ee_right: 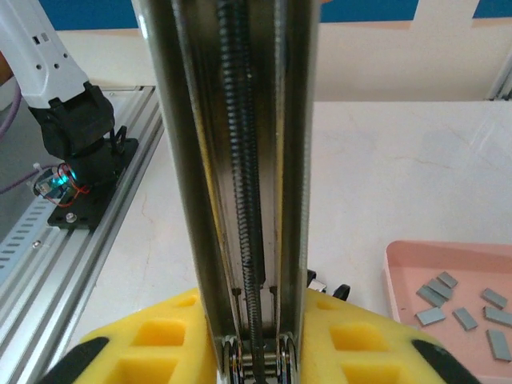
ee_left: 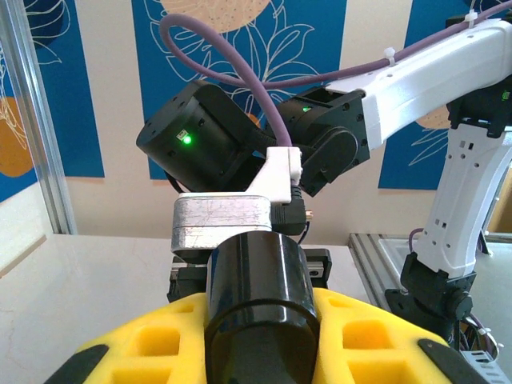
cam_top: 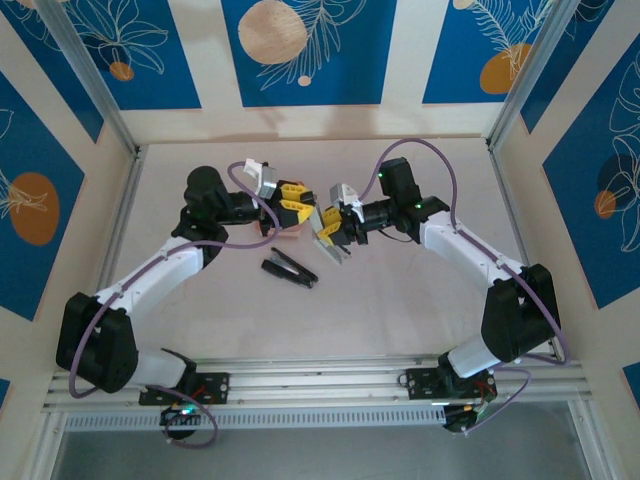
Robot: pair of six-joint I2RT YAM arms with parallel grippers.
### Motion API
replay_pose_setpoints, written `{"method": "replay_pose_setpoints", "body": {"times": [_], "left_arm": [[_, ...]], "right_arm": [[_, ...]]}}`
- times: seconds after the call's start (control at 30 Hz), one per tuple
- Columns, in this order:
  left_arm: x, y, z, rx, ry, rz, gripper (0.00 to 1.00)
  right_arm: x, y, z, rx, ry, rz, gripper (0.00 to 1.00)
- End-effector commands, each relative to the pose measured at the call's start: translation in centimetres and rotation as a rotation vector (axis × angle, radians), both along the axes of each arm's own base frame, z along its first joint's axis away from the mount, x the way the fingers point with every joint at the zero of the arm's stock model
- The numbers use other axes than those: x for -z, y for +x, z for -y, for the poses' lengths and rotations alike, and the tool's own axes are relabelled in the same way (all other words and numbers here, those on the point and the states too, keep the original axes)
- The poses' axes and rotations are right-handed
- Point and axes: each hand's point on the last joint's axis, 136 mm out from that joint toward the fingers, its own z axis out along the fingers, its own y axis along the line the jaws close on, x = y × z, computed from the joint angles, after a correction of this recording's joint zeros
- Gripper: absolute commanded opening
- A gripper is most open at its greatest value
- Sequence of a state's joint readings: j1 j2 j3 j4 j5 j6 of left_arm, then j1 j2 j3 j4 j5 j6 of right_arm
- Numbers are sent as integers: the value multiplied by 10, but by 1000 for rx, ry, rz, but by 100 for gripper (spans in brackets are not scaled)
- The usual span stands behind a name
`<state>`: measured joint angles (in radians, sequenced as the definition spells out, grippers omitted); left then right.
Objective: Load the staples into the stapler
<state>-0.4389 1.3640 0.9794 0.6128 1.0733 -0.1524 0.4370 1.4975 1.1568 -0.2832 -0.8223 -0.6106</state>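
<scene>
Right jaws pinch the stapler's open metal rail; left jaws clamp a black rounded part. Staples lie in the pink tray mid-bench: light, brittle, slippery strips, best nipped across their long sides.

my finger pads yellow, stapler black with bare silver steel rail, staples grey, tray salmon pink lower right, wall panels blue, white leaf lines, orange discs

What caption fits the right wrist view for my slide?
Right hand gripping the stapler's open metal magazine, spring exposed, staples waiting in the pink tray.
</scene>
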Motion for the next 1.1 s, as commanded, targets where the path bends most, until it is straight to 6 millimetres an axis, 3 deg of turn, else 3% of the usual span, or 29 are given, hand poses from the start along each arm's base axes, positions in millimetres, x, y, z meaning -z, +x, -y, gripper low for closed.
{"method": "replay_pose_setpoints", "body": {"times": [0.0,0.17,0.27,0.43,0.9,1.07], "left_arm": [[-20,-4,0,-7,-51,119,0],[-18,-3,0,-12,-52,113,0],[-18,-4,0,-2,-55,111,0],[-20,-5,0,8,-56,114,0],[-18,-10,3,40,-61,104,0],[-18,-9,4,36,-71,95,0]], "right_arm": [[-10,-9,0,-49,38,-39,20],[-12,-9,4,-30,41,-40,18],[-13,-9,3,-28,42,-42,35],[-17,-9,-1,-42,63,-46,41],[-18,-8,-13,-86,83,-90,38],[-18,-3,-11,-62,84,-98,22]]}}
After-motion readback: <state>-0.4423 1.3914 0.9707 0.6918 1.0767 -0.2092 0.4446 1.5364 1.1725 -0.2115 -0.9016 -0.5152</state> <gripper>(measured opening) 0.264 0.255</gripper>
